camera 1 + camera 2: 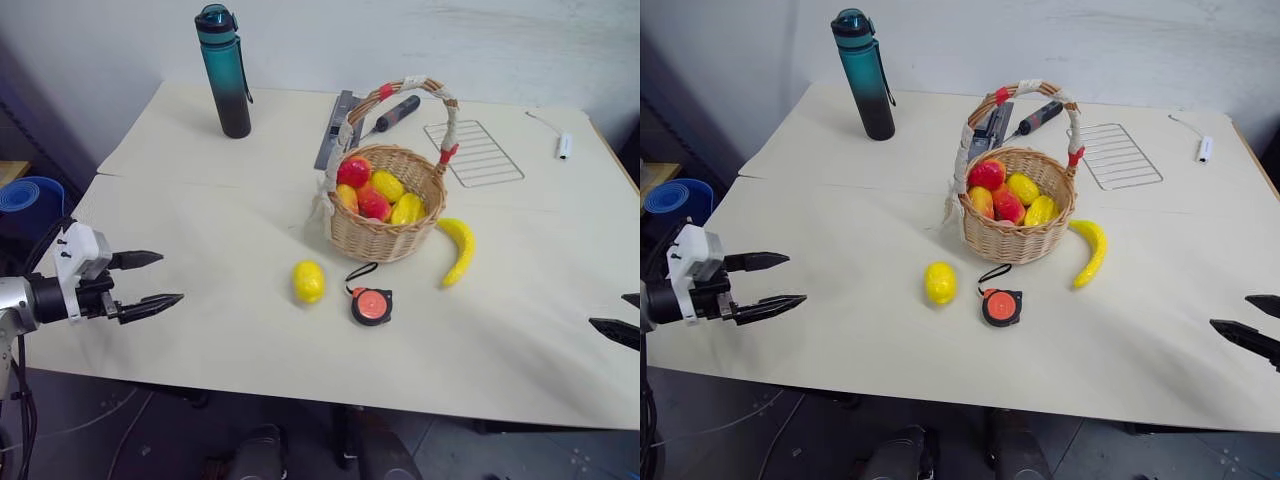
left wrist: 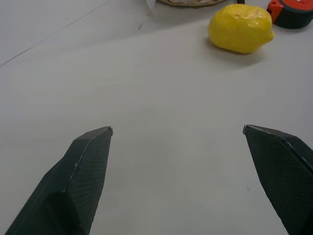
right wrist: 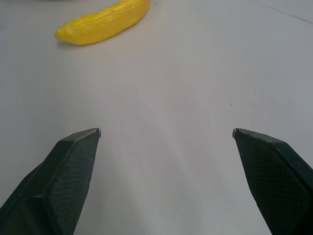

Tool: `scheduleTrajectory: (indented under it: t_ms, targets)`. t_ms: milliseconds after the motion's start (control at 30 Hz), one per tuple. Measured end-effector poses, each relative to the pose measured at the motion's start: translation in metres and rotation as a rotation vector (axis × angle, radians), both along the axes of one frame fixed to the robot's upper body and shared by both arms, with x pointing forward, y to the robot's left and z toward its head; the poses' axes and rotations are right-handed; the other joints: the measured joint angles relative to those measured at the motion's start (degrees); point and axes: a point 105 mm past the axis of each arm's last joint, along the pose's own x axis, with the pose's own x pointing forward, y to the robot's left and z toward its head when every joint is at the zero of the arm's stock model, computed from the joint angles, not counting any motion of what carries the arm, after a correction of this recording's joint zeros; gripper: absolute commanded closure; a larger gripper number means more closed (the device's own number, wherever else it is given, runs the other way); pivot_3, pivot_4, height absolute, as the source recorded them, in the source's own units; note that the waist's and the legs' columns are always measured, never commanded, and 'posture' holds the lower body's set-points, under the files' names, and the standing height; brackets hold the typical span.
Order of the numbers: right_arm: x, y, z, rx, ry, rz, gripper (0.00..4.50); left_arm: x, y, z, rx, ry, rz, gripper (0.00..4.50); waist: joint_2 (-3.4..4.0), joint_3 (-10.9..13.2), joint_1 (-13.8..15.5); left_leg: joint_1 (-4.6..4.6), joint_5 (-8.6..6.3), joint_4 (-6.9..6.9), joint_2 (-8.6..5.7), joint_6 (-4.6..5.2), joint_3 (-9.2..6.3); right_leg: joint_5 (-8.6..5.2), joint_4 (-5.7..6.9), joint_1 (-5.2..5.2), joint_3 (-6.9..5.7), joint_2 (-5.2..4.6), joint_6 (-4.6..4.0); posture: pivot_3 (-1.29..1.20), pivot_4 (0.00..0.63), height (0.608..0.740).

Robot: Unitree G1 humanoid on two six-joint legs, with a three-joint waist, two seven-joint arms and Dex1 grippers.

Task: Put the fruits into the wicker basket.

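The wicker basket [image 1: 385, 205] stands mid-table with several red and yellow fruits [image 1: 375, 190] inside it. A yellow lemon [image 1: 308, 281] lies on the table in front of the basket, to its left. A curved yellow banana [image 1: 457, 249] rests right of the basket. My left gripper [image 1: 150, 280] hovers open at the table's left front edge, well left of the lemon [image 2: 240, 28], nothing between its fingers [image 2: 80, 171]. My right gripper [image 1: 1258, 322] is open at the right front edge, and the banana [image 3: 102, 22] lies some way ahead of it.
An orange-and-black tape measure [image 1: 371, 304] sits beside the lemon. A teal water bottle [image 1: 226, 70] stands at the back left. Behind the basket lie a wire grid [image 1: 472, 152], a black-handled tool [image 1: 395, 113] and a grey flat object. A small white item [image 1: 563, 146] lies far right.
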Motion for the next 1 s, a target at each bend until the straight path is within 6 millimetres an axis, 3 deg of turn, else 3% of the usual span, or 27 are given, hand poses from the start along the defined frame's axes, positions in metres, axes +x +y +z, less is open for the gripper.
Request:
scheduleTrajectory:
  t_ms: [467,567,767,1000]
  targets:
    - [0.007,0.004,0.006,-0.012,-0.038,0.002,0.03,0.006,-0.002,0.003,0.023,-0.027,-0.002,0.0,0.03,-0.02,-0.05,0.09,0.0,0.04,0.04,-0.01,0.17,0.01,0.01,-0.13,0.08,0.04,0.02,0.0,0.15,0.74]
    - [0.009,0.009,0.007,-0.017,-0.038,0.025,0.03,0.006,-0.002,0.002,0.021,-0.025,0.001,0.0,-0.17,-0.02,0.43,0.57,-0.4,-0.02,1.12,-0.22,2.94,0.12,-0.03,-0.53,1.94,1.06,-0.11,0.0,0.15,0.74]
    - [0.009,0.01,0.006,-0.026,-0.045,0.038,0.03,0.008,-0.005,0.006,0.017,-0.038,-0.008,0.0,-0.11,-0.03,-1.75,0.85,-0.54,-0.07,1.09,-0.13,2.85,0.1,0.01,-0.17,2.05,1.06,0.13,0.0,0.15,0.74]
    - [0.012,0.014,0.003,-0.025,-0.035,0.051,0.03,0.007,-0.008,0.007,-0.01,-0.022,-0.013,0.0,-0.11,-0.03,-1.91,0.87,-0.55,-0.06,1.08,-0.15,2.82,0.1,0.03,-0.17,2.04,1.06,0.13,0.0,0.15,0.74]
